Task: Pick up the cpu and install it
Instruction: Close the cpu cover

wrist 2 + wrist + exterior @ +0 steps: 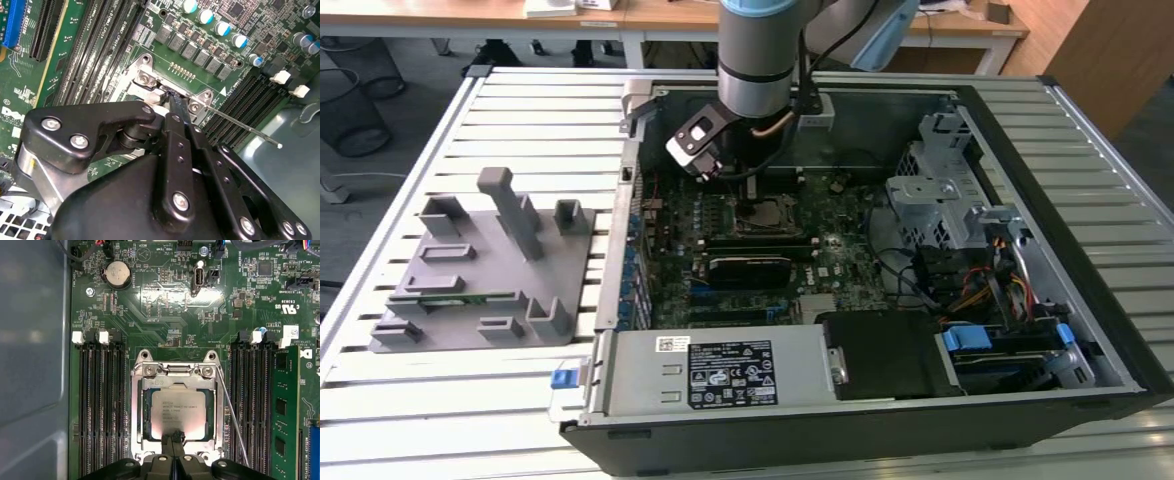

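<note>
The cpu [178, 412], a small square chip with a silver-grey top, lies flat in the silver socket frame [137, 405] on the green motherboard. In the exterior view the cpu [767, 213] sits mid-board inside the open computer case [1067, 150], right under the arm. My gripper [174, 436] is shut, its two black fingers pressed together with nothing between them, tips down at one edge of the cpu. In the second wrist view the gripper [170, 97] points at the socket's metal hinge end. The thin metal lever [231, 410] stands free beside the socket.
Rows of black memory slots [100, 405] flank the socket, and a green memory stick [286, 405] fills one. A grey fixture [480, 270] with posts rests on the slatted table at the exterior view's left. The drive cage [941, 195] and cables [974, 290] fill the case's right.
</note>
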You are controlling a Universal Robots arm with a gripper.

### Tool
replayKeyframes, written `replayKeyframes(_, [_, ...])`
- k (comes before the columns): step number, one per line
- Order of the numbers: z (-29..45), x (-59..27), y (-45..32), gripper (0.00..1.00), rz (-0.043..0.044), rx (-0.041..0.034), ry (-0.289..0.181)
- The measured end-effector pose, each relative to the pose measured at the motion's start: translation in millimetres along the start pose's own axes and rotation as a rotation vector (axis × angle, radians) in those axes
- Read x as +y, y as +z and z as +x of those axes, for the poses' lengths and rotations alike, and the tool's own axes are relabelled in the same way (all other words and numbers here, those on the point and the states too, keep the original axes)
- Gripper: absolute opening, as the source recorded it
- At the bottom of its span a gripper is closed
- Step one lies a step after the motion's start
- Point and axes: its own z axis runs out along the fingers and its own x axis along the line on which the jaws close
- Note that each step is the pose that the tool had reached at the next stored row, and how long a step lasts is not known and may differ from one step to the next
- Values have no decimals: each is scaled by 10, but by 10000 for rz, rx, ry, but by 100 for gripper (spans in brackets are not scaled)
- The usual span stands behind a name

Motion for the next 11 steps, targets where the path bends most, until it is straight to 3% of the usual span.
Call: replayKeyframes(11, [1, -3, -78, 11, -2, 2, 1])
